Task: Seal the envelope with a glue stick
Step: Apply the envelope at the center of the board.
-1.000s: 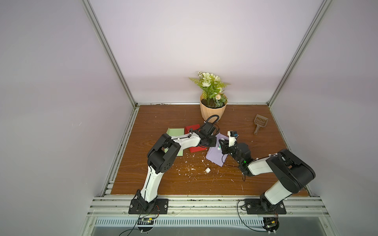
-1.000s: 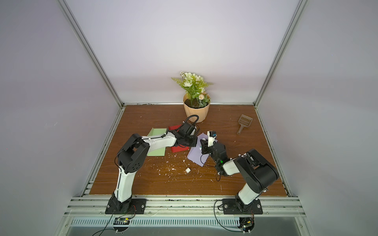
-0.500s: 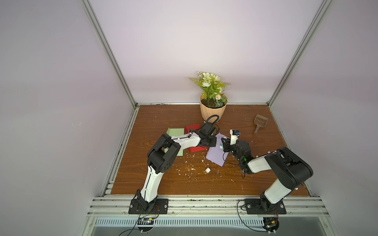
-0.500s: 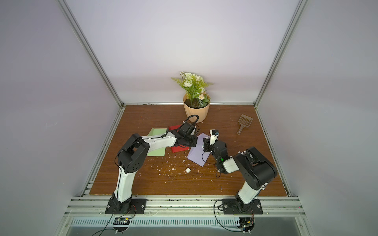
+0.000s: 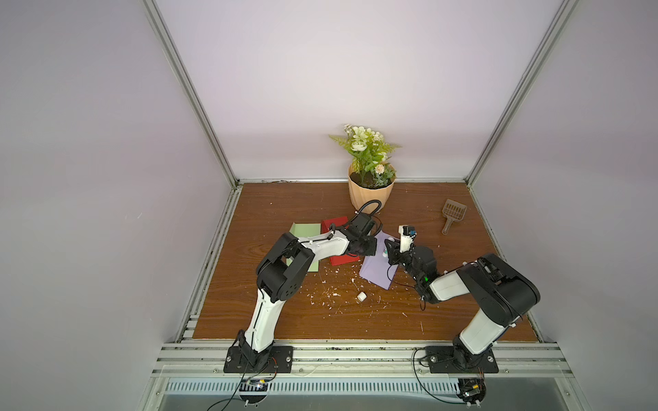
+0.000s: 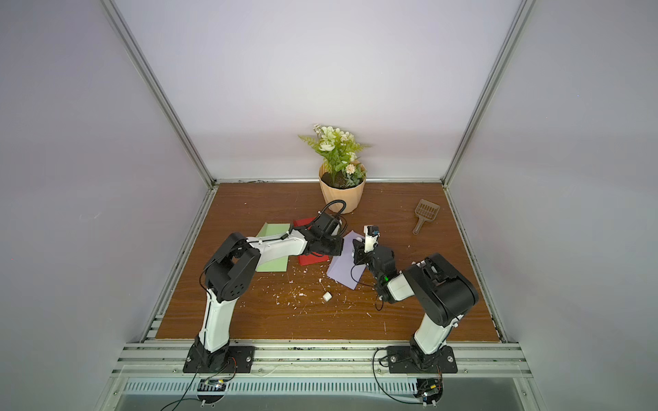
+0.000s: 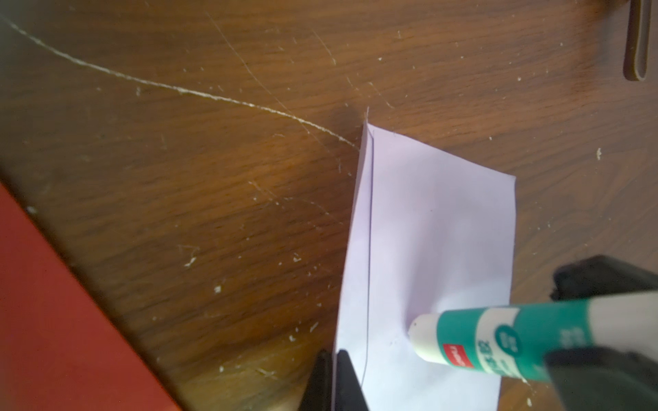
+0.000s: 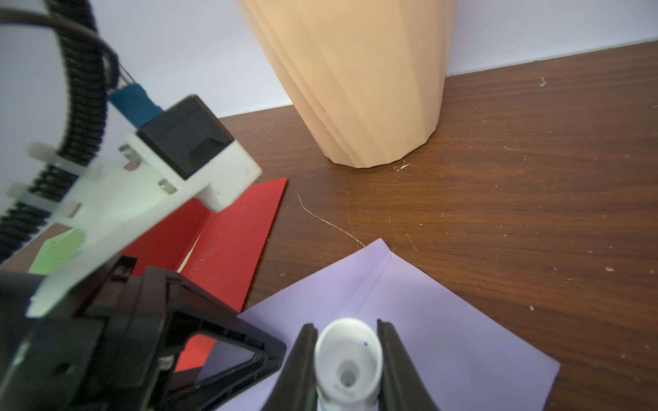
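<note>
The right arm [image 5: 498,291] has shifted a little. The right gripper [image 8: 346,324] squeezes the glue stick [image 7: 498,341]. The left gripper [image 7: 334,357] pinches the envelope [image 7: 427,231], still unsealed.

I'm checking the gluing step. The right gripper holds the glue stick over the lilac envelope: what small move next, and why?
Probably drag the white-and-green glue stick along the lilac paper envelope beside its fold line. The right gripper is shut on the stick, whose tip sits on or just above the paper, and the shut left gripper pinches the envelope's edge.
</note>
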Robot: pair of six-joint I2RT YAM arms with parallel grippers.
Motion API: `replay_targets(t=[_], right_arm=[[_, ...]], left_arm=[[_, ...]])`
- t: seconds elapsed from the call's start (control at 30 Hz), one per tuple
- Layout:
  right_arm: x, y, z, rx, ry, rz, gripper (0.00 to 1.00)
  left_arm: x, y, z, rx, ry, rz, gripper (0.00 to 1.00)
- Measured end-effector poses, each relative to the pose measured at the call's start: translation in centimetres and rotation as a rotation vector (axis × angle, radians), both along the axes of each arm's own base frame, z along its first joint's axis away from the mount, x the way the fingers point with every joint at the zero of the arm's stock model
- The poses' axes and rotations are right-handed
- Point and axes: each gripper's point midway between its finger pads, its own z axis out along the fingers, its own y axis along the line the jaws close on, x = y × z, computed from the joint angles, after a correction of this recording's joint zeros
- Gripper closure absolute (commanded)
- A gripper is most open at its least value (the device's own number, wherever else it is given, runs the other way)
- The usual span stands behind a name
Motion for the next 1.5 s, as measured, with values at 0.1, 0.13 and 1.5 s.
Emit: replay_targets(t=[0.1, 0.13, 1.5], right_arm=[[0.0, 0.1, 0.1, -0.005, -0.007, 0.004, 1.00], [-0.1, 0.2, 0.1, -0.008, -0.009, 0.008, 1.00], [-2.0, -2.4, 5.1, 0.226, -0.045, -0.038, 1.00]], left_arm=[[0.0, 0.0, 0.0, 0.000, 0.000, 0.000, 0.94], [0.0, 0.0, 0.0, 0.000, 0.000, 0.000, 0.94], [-0.4, 0.2, -0.2, 0.019, 0.012, -0.023, 0.91]])
